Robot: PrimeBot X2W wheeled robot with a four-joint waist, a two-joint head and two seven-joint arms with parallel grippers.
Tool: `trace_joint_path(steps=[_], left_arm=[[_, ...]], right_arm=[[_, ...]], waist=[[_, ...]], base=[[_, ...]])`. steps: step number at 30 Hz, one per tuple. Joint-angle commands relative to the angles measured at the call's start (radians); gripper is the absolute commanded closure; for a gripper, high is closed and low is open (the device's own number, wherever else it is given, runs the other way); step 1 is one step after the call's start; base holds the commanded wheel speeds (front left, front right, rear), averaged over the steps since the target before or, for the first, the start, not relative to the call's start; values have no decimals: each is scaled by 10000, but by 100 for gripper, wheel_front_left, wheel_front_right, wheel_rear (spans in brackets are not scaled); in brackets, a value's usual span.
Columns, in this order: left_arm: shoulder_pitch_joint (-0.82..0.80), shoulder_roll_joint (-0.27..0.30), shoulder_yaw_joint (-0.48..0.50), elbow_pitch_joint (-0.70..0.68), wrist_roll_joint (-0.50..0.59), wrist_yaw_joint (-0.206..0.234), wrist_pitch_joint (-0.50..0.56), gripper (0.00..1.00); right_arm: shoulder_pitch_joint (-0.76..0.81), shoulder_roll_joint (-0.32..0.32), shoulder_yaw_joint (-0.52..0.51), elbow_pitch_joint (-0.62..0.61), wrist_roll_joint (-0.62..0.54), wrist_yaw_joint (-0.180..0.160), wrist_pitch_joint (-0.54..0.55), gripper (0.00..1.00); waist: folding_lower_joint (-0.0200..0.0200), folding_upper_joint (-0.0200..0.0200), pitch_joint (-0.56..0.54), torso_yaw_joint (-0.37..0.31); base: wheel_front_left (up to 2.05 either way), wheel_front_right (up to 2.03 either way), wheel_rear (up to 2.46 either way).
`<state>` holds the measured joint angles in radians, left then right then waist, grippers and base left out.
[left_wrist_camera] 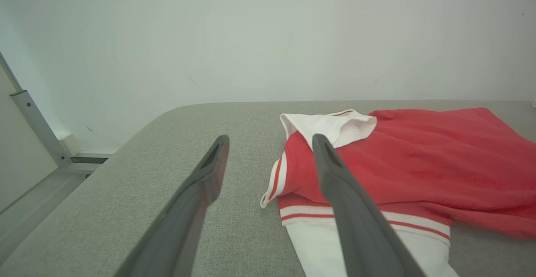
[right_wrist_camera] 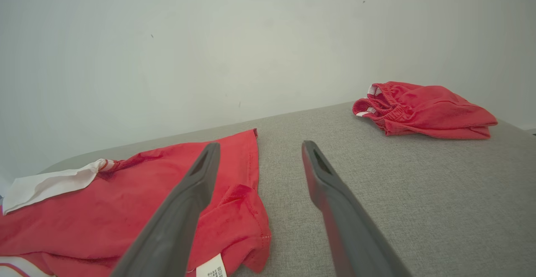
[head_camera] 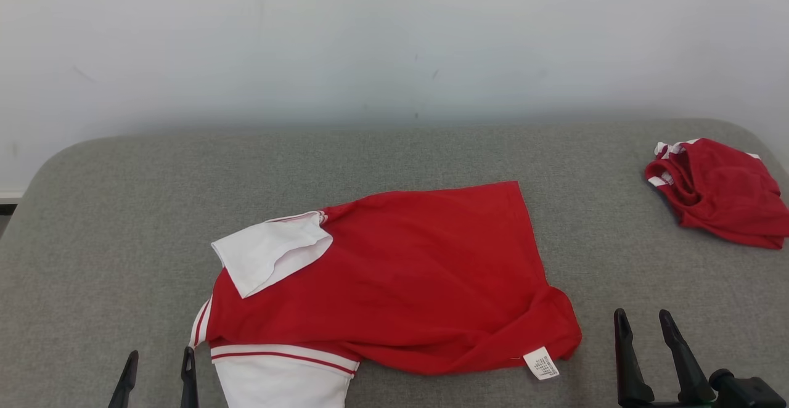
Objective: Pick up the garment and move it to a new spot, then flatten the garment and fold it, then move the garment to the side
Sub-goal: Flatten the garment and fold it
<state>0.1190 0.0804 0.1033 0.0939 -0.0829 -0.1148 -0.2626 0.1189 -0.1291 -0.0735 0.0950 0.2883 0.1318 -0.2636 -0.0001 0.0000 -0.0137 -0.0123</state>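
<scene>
A red shirt (head_camera: 400, 278) with white sleeves lies spread, a little rumpled, on the middle of the grey cushioned surface (head_camera: 123, 223). One white sleeve (head_camera: 271, 251) is folded over its left part, another white part (head_camera: 280, 380) reaches the near edge, and a label (head_camera: 541, 363) sticks out at its near right corner. My left gripper (head_camera: 157, 359) stands open just left of the shirt's near left corner (left_wrist_camera: 272, 187), holding nothing. Right of the shirt (right_wrist_camera: 125, 193), near its labelled corner, my right gripper (head_camera: 644, 318) is open and holds nothing.
A second red garment (head_camera: 721, 189), bunched with white trim, lies at the far right edge of the surface (right_wrist_camera: 427, 109). A pale wall (head_camera: 394, 38) rises directly behind. Off the left end, the left wrist view shows a floor and a metal frame (left_wrist_camera: 35, 128).
</scene>
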Motion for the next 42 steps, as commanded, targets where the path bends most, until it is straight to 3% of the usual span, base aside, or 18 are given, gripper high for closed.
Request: trace_joint_path(steps=[1, 15, 23, 33, 42], left_arm=[[112, 53, -19, 21, 103, -44, -28, 0], [121, 16, -179, 372, -18, -110, -30, 0], [192, -118, -1012, 1788, -537, -142, -28, 0], [-907, -114, -1939, 4078, -1615, -148, -28, 0], [-1403, -118, -2340, 4967, -2279, -149, -28, 0]], right_arm=[[64, 22, 28, 11, -74, -28, -8, 0], [-136, -241, 86, 566, -62, -28, -9, 0], [-798, -621, 592, 2443, -140, -28, 60, 0], [-2393, -1025, 1542, 4806, 228, -28, 36, 0], [-3145, -1014, 2185, 6074, 648, -28, 4, 0]], waist=[[1, 0, 5, 26], [1, 0, 26, 198], [1, 0, 209, 250], [1, 0, 643, 349], [1, 0, 799, 422]], base=[[0, 0, 0], [0, 0, 0], [0, 0, 0], [0, 0, 0], [0, 0, 0]])
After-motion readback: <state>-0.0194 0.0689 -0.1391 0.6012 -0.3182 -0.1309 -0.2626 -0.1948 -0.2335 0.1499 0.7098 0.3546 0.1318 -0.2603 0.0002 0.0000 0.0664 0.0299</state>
